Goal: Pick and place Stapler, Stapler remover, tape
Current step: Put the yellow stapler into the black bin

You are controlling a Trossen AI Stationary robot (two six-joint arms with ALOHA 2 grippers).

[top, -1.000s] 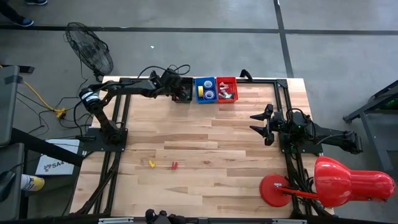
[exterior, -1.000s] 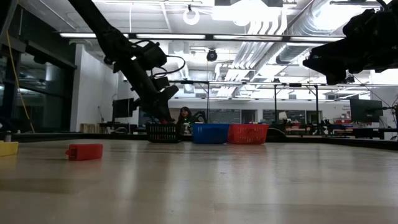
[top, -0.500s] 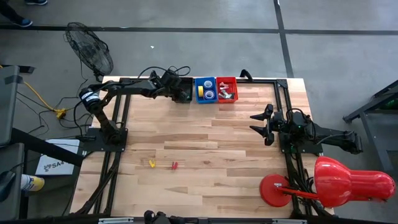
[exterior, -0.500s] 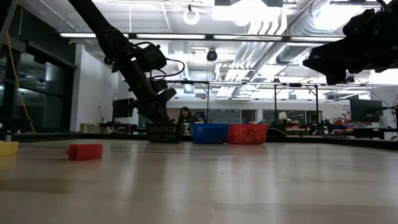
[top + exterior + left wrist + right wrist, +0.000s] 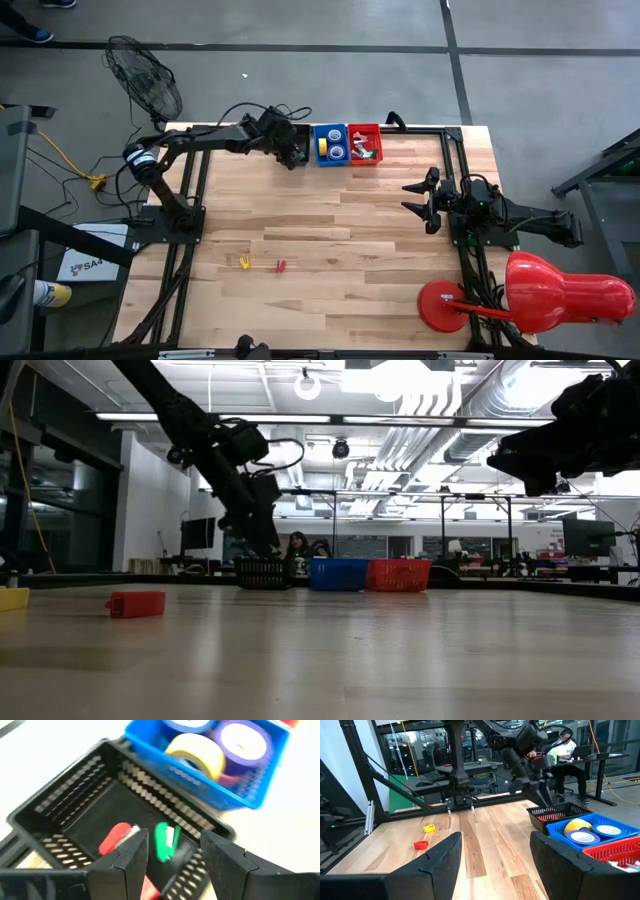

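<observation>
A pale wooden table sits on a grey concrete floor, with a black fan off its far left corner and a red lamp at its near right corner. Along the far edge three small baskets stand in a row — a black basket, a blue basket and a red basket, each touching the next.

My left gripper hangs just above the black basket, fingers parted and holding nothing. Through my left wrist camera I see a red piece and a green piece lying on that basket's floor, side by side; which kind of tool each one is I cannot tell. The blue basket holds the tape — a yellow roll beside two purple rolls.

My right gripper waits over the table's right side, well apart from the baskets, its fingers spread wide and empty.

Near the front of the table lie a small yellow item and a small red item, close together, untouched.
</observation>
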